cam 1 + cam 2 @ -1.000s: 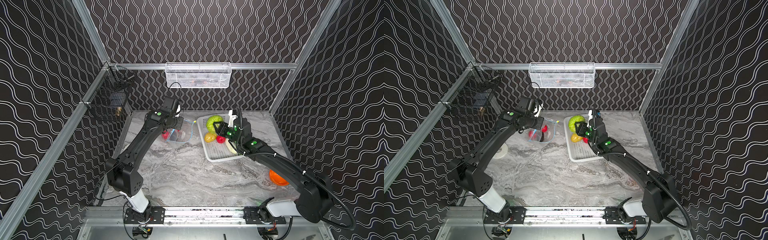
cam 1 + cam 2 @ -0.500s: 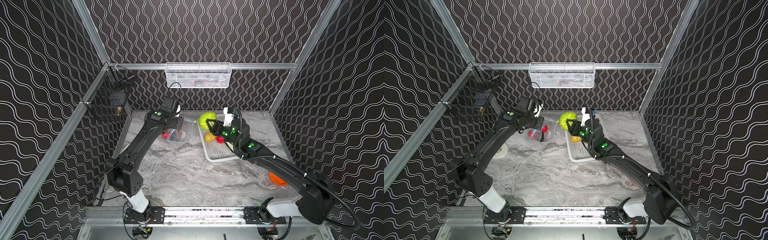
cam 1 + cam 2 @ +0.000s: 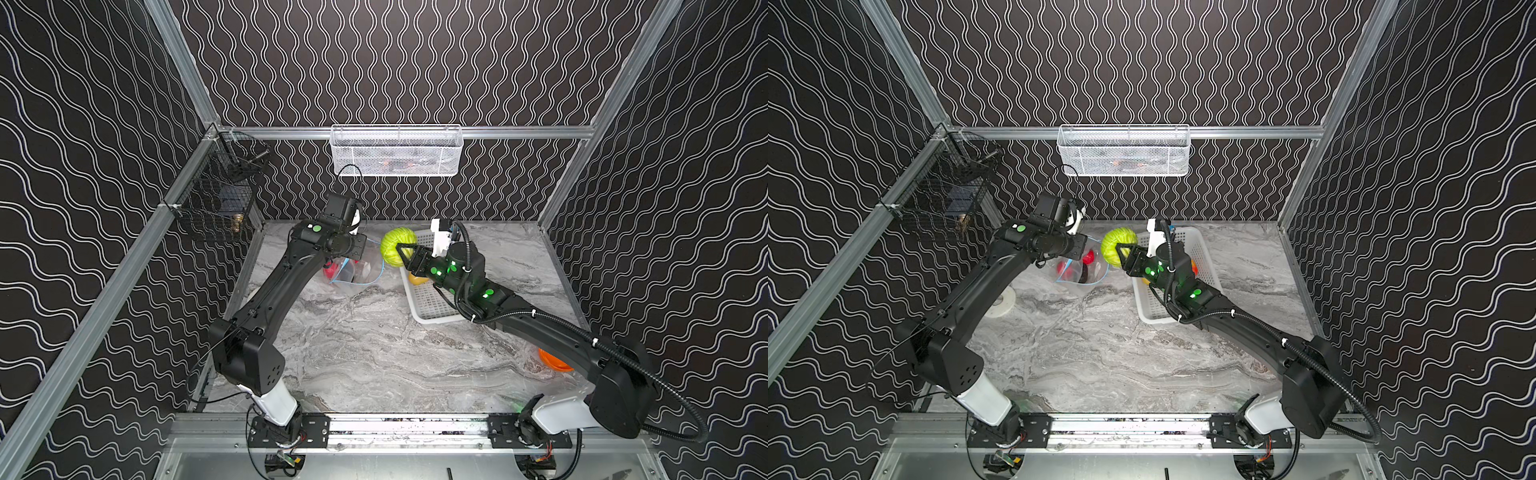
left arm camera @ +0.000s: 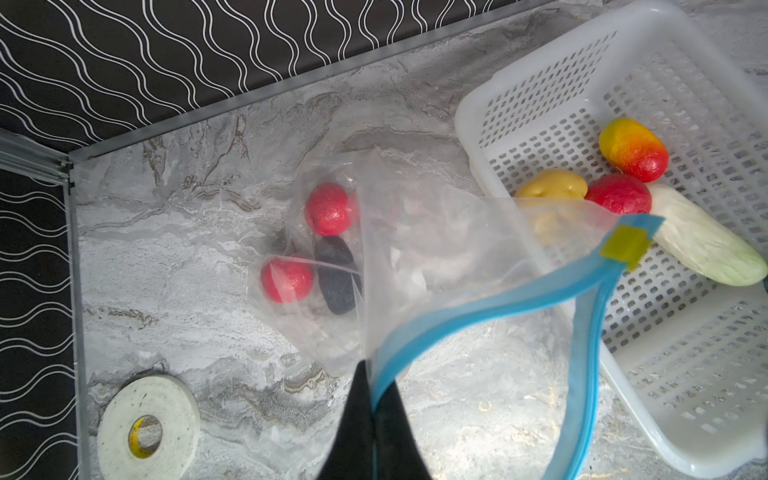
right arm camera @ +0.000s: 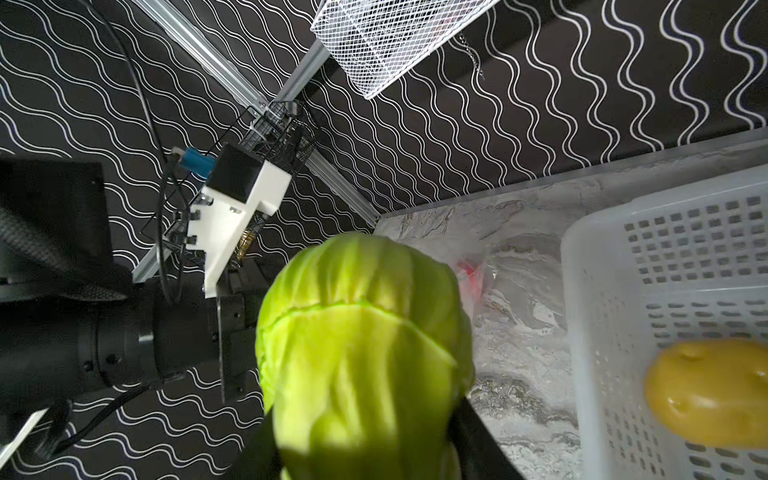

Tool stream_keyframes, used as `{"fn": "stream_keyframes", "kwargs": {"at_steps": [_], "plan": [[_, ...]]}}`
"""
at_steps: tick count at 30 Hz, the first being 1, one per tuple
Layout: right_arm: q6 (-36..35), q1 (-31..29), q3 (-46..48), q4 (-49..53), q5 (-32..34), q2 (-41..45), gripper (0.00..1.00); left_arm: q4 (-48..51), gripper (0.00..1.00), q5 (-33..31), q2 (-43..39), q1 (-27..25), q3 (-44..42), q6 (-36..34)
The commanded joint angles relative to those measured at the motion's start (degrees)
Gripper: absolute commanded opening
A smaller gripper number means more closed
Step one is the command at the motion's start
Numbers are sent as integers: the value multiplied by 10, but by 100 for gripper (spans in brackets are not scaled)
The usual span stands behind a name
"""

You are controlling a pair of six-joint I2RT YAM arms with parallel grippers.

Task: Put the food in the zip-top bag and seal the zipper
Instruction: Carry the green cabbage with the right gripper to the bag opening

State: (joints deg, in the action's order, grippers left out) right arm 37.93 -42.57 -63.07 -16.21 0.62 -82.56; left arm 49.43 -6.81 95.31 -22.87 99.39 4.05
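Note:
In the left wrist view my left gripper [image 4: 372, 399] is shut on the blue zipper [image 4: 498, 299] at the mouth of the clear zip-top bag [image 4: 436, 249], holding it up and open. The yellow-green slider tab [image 4: 623, 245] sits at the far end. Two red rounds [image 4: 328, 208] and a dark avocado [image 4: 336, 274] lie inside the bag. My right gripper [image 3: 400, 255] is shut on the green cabbage [image 3: 397, 245], held in the air between the white basket [image 3: 432, 318] and the bag [image 3: 357, 272]. The potato [image 4: 552, 187], a red round [image 4: 619, 195], the pepper [image 4: 633, 149] and the radish [image 4: 702, 245] lie in the basket.
A roll of white tape [image 4: 149, 424] lies on the marble top left of the bag. An orange bowl [image 3: 552, 361] sits under the right arm near the right wall. A white wire basket [image 3: 397, 149] hangs on the back wall and a black wire cage [image 3: 216, 203] on the left rail.
My right gripper has lifted the cabbage out of the basket and carried it left toward the bag. The left arm and the bag have stayed put.

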Motion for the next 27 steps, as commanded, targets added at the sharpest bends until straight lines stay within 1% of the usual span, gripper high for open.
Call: {"fn": "stream_keyframes", "kwargs": {"at_steps": [1, 7, 13, 19, 27], "plan": [[10, -6, -7, -49, -5, -4, 18, -2, 0, 0, -2, 1, 5, -6], [20, -23, -9, -71, -15, -24, 18, 1, 0, 6, 0, 2, 9, -4], [21, -35, -28, -71, -22, -52, 18, 1, 0, 6, 0, 1, 10, -5], [16, -38, -53, -58, -30, -78, 18, 5, 0, 7, 0, 0, 16, -6], [20, -39, -61, -62, -33, -96, 18, 7, 0, 12, -3, 1, 21, -3]]}}
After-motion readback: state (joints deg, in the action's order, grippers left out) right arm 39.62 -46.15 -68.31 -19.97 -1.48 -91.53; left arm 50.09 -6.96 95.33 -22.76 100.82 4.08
